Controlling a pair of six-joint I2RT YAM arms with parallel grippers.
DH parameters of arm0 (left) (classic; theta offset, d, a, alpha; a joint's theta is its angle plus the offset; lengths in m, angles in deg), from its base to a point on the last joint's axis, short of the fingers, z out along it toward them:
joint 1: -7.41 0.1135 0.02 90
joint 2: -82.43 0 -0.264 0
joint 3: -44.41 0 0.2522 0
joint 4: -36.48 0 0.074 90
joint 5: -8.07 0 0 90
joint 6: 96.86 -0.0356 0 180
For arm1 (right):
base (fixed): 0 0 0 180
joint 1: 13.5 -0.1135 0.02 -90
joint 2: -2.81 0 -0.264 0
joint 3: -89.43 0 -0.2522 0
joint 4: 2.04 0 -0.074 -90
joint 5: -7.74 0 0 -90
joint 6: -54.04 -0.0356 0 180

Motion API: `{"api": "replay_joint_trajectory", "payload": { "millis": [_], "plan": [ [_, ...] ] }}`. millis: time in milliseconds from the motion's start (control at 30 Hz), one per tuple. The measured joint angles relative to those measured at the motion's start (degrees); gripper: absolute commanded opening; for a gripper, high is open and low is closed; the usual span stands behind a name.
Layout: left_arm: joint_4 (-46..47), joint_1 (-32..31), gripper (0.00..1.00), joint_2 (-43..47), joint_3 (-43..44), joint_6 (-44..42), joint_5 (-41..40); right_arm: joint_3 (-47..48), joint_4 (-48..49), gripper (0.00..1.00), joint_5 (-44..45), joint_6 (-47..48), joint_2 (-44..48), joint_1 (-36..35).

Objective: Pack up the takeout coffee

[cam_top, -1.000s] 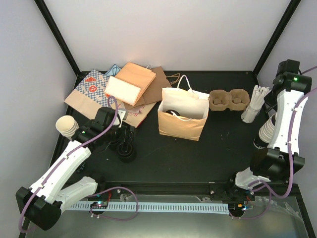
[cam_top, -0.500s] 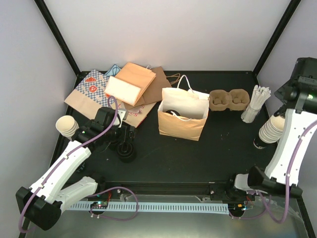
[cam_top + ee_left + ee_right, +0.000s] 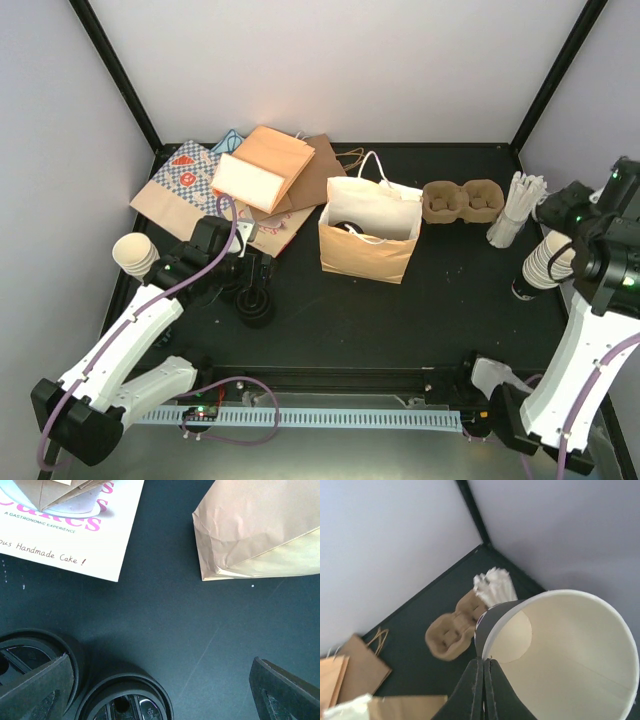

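Pale walls close in a black worktop (image 3: 400, 300). At 3 o'clock the right claw (image 3: 483, 680) is pressed together on the thin rim of a lidless cream cup (image 3: 560, 655), near the cup stack (image 3: 543, 265). That one-sided pinch could let the cup tip, crumple, or knock the stack. The pulp carrier (image 3: 462, 201) sits at 2 o'clock. At 8 o'clock the left claw (image 3: 160, 690) hangs spread over black lids (image 3: 125, 702).

Matt black: table (image 3: 400, 310) and lids (image 3: 125, 707). Brown — carrier (image 3: 462, 201), upper right. Tan, white-lined: standing bag (image 3: 368, 255). Blue-white checks with red patches — flat bag (image 3: 185, 178), upper left. White: straws (image 3: 515, 205). Cream inside, white rim: paper cup (image 3: 570, 645).
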Motion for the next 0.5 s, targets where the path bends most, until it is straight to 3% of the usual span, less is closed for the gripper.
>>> {"api": "replay_joint_trajectory", "payload": {
  "millis": [300,500],
  "plan": [
    [0.02,-0.15,0.99,0.09,0.0,0.0,0.0,-19.89,2.16,0.01,-14.58,3.37,8.2,-0.44],
    [0.02,-0.26,0.99,0.09,0.0,0.0,0.0,-37.03,3.8,0.01,-18.47,4.66,11.52,-3.19]
  ]
}}
